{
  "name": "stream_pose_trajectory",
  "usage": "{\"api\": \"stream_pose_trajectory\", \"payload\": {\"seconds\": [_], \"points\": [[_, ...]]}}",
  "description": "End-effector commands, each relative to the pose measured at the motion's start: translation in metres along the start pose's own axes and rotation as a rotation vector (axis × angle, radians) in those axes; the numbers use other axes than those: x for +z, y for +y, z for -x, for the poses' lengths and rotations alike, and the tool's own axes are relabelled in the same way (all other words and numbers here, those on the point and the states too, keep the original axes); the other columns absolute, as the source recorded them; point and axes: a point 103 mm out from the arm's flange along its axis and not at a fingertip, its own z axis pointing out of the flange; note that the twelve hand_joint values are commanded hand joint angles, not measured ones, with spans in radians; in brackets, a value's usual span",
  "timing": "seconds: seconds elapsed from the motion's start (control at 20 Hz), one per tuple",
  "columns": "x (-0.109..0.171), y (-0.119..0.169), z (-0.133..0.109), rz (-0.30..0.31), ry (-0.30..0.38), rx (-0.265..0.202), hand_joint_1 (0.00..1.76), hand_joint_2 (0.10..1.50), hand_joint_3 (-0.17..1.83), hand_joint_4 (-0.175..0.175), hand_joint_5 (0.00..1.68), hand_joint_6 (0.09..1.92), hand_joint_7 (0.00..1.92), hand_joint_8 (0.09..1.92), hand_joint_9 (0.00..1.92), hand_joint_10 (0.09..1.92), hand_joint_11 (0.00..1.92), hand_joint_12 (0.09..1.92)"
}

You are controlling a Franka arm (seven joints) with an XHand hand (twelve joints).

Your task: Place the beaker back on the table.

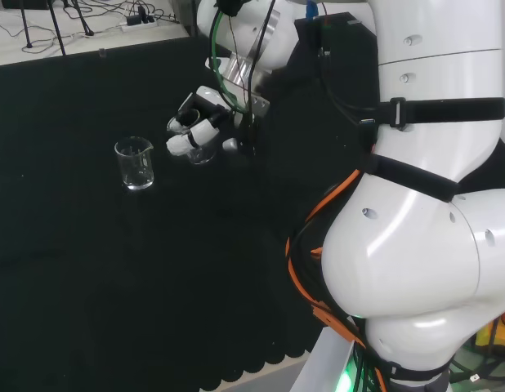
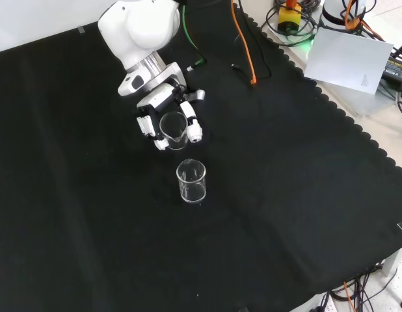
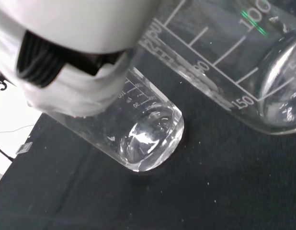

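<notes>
Hand [image 2: 163, 110] curled round clear glass beaker [image 2: 173, 125]; we see white fingers [image 2: 192, 125] flanking its wall in front view, rim up. We note printed graduation lines on held beaker, close in wrist view. We cannot tell whether its base touches black cloth [image 2: 285, 214]. We log second beaker [image 2: 191, 181], clear, upright, standing on cloth just below hand in front view, left of it in head view.
</notes>
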Motion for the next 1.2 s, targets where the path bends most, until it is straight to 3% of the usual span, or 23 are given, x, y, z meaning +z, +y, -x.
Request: {"api": "stream_pose_trajectory", "payload": {"seconds": [0.05, 1.2], "points": [[0.01, -0.003, 0.008, 0.016, 0.008, 0.005, 1.22, 0.59, 0.65, -0.173, 1.6, 0.09, 1.76, 0.09, 1.67, 0.09, 1.32, 0.73], [0.02, -0.006, 0.025, 0.021, 0.001, 0.029, 1.22, 0.58, 0.66, -0.17, 1.6, 0.09, 1.74, 0.09, 1.65, 0.09, 1.27, 0.78]]}}
